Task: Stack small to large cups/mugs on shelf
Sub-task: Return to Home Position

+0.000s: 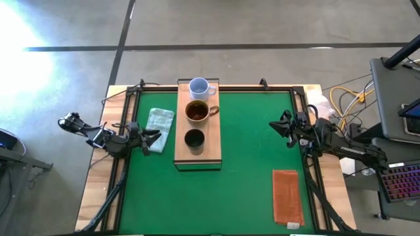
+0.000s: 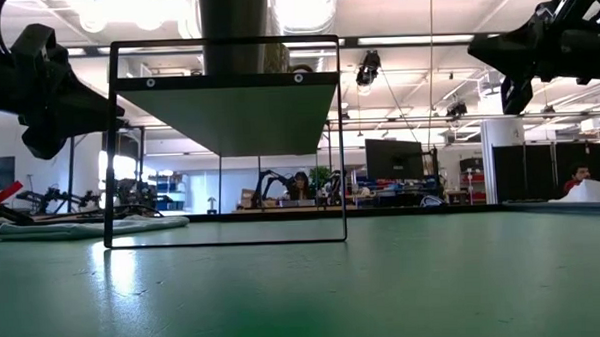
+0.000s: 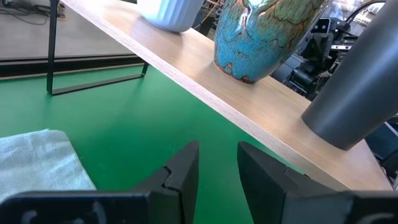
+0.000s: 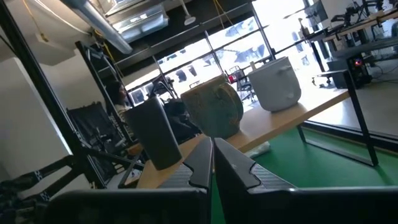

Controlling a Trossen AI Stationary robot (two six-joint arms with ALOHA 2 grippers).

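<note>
Three vessels stand on their bases in a row on the light-wood shelf (image 1: 197,154): the pale blue-white mug (image 1: 199,86) at the far end, the brown mug (image 1: 197,111) in the middle, and the small black cup (image 1: 194,138) nearest. My left gripper (image 1: 155,137) hovers left of the shelf beside the black cup (image 3: 354,93), its fingers slightly open and empty (image 3: 217,165). My right gripper (image 1: 274,124) hovers right of the shelf, shut and empty (image 4: 211,155), pointing at the vessels. The shelf top rests on a thin black frame (image 2: 228,111).
A pale folded cloth (image 1: 159,121) lies on the green table left of the shelf, just under my left gripper. A flat reddish-brown mat (image 1: 287,196) lies near the table's near right corner. Green table surface (image 1: 249,151) lies between the shelf and my right arm.
</note>
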